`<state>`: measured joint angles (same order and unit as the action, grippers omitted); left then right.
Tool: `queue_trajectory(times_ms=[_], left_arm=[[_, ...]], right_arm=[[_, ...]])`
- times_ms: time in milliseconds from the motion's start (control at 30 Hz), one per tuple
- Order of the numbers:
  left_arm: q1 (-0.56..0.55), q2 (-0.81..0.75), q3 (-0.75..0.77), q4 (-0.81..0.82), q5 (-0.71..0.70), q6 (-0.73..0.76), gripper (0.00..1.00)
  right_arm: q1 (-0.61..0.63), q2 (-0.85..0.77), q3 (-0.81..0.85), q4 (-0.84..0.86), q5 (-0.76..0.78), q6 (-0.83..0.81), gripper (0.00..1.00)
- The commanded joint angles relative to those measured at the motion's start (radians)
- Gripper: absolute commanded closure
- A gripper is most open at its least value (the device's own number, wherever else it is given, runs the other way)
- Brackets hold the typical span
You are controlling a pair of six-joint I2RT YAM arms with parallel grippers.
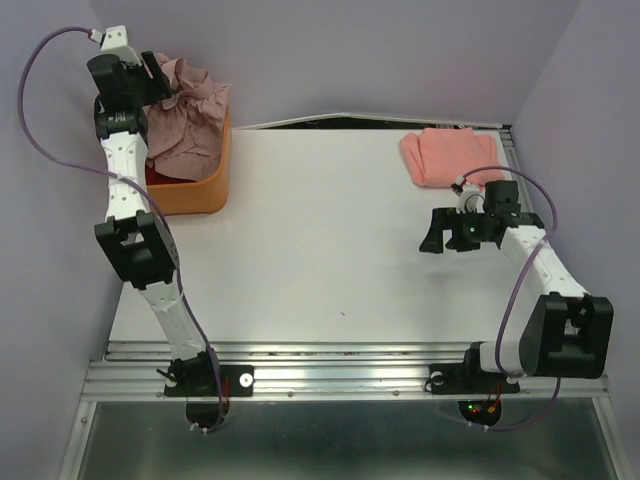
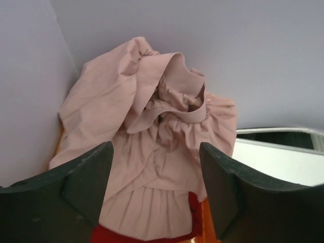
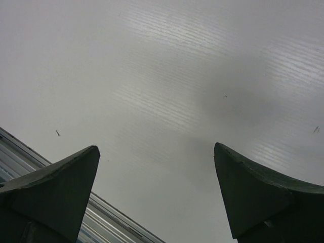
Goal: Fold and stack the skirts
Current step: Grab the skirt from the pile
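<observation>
A dusty mauve-pink gathered skirt (image 1: 185, 120) lies crumpled in the orange tub (image 1: 200, 190) at the far left corner. My left gripper (image 1: 153, 72) hovers over the pile. In the left wrist view it (image 2: 156, 152) is open and holds nothing, with the mauve skirt (image 2: 152, 116) just beyond the fingers (image 2: 88, 177). A salmon-pink skirt (image 1: 445, 155) lies folded at the far right of the table. My right gripper (image 1: 440, 240) is open and empty, low over bare table in front of that skirt; in the right wrist view it (image 3: 156, 147) shows only tabletop between the fingers.
A red cloth (image 2: 116, 235) lies under the mauve skirt inside the tub (image 2: 208, 223). Lavender walls close in the far left corner. The white table (image 1: 320, 240) has a metal rail (image 1: 340, 355) along its near edge, which also shows in the right wrist view (image 3: 30, 152).
</observation>
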<state>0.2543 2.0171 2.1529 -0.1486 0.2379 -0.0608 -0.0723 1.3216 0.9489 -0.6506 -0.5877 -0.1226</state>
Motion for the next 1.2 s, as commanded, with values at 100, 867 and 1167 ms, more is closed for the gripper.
queue_trajectory(times_ms=[100, 867, 1167], left_arm=[[0.01, 0.097, -0.011, 0.239, 0.071, -0.175, 0.3], [0.01, 0.328, 0.044, 0.36, -0.141, -0.427, 0.31], [0.01, 0.414, 0.104, 0.423, -0.175, -0.425, 0.31]], right_arm=[[-0.001, 0.044, 0.002, 0.065, 0.005, 0.0, 0.0], [-0.001, 0.154, 0.013, 0.08, 0.068, 0.024, 0.0], [-0.001, 0.174, 0.019, 0.08, 0.088, 0.029, 0.0]])
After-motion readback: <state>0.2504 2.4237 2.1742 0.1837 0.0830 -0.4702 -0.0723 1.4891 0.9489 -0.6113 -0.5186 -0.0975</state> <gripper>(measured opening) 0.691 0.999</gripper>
